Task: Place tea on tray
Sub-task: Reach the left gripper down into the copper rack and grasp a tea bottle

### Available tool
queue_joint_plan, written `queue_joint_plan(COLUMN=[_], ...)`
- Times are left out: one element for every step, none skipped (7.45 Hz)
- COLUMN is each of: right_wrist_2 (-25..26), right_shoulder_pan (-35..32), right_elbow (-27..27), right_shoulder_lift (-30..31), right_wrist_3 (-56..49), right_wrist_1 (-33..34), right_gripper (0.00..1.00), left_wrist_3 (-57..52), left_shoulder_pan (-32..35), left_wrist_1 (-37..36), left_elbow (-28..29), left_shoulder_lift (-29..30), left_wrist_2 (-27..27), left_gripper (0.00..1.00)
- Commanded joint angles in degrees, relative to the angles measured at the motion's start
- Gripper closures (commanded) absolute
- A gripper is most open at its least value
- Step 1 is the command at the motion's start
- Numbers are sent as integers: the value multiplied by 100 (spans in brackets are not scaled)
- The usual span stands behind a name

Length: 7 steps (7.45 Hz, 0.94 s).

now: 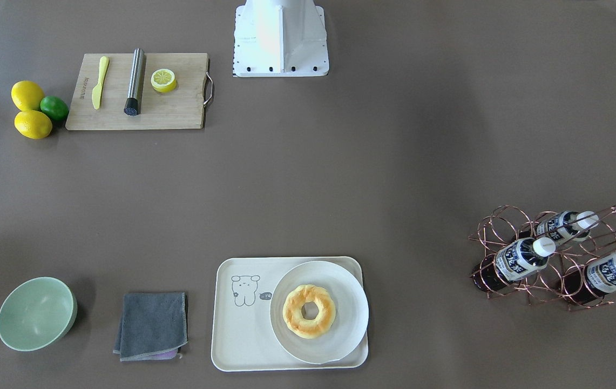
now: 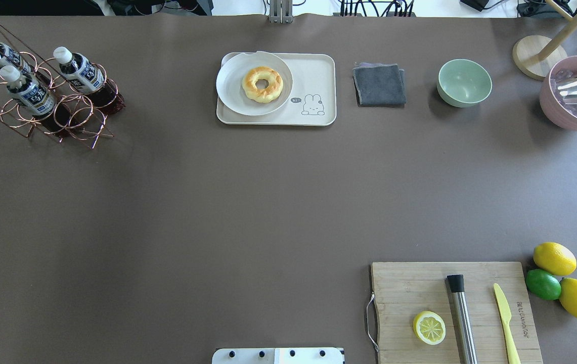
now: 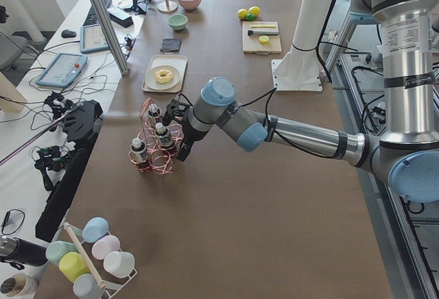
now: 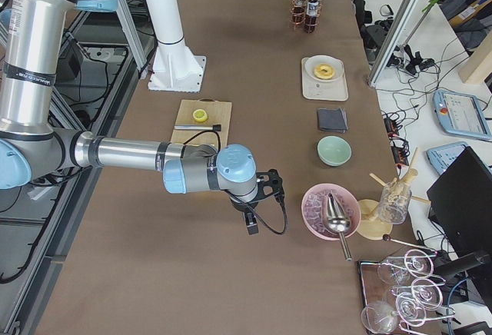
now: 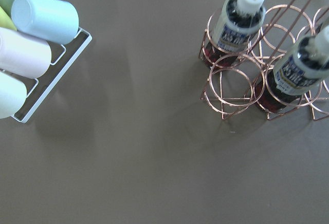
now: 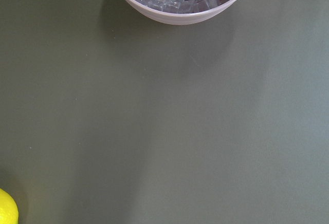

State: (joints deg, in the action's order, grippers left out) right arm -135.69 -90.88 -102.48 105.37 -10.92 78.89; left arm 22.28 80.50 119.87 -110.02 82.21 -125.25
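Three alike tea bottles (image 1: 521,258) with white caps and dark drink lean in a copper wire rack (image 1: 507,221) at the table's far left (image 2: 80,71). Two of them show in the left wrist view (image 5: 239,16). The cream tray (image 1: 243,335) with a line-drawn animal lies at the far middle (image 2: 318,76). My left gripper (image 3: 183,153) hangs right beside the rack, on its robot side. My right gripper (image 4: 251,223) hovers near the pink ice bowl. Both grippers show only in the side views, and both are open.
A round white plate (image 1: 348,308) with a doughnut (image 1: 309,310) covers half the tray. A grey cloth (image 2: 379,84), green bowl (image 2: 464,82) and pink ice bowl (image 2: 574,96) stand along the far edge. A cutting board (image 2: 409,288), lemons (image 2: 554,258) and cup rack (image 5: 36,44) are nearby.
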Motion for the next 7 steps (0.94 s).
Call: queue_joint_plan(right_wrist_2=[42,52,26,25,60,60,104], right_shoulder_pan=[0,0,0,0,0,0,0], right_elbow=[-9,-9,-27,-27,-1,-44,-18], right_shoulder_lift=[54,54,54,63,54,54,37], right_wrist_3=[-7,2,28,28,46,46,54], right_wrist_1=[-5,-5,-5,-5,-5,-5,-5], right_gripper=[0,0,0,0,0,0,0], left_wrist_3=[31,274,616,828,952,962,954], left_shoulder_pan=[-490,-552,-927,-1201,-1334,-1361,-1370], left_wrist_1=[36,54,210,369,518,607,616], left_elbow=[156,374,437,429,508,717,824], left_shoulder_lift=[373,610,691,700,796,1040,1139], left_wrist_2=[370,378,613,842,853,853,853], left_gripper=[3,3,3,3,5,5,5])
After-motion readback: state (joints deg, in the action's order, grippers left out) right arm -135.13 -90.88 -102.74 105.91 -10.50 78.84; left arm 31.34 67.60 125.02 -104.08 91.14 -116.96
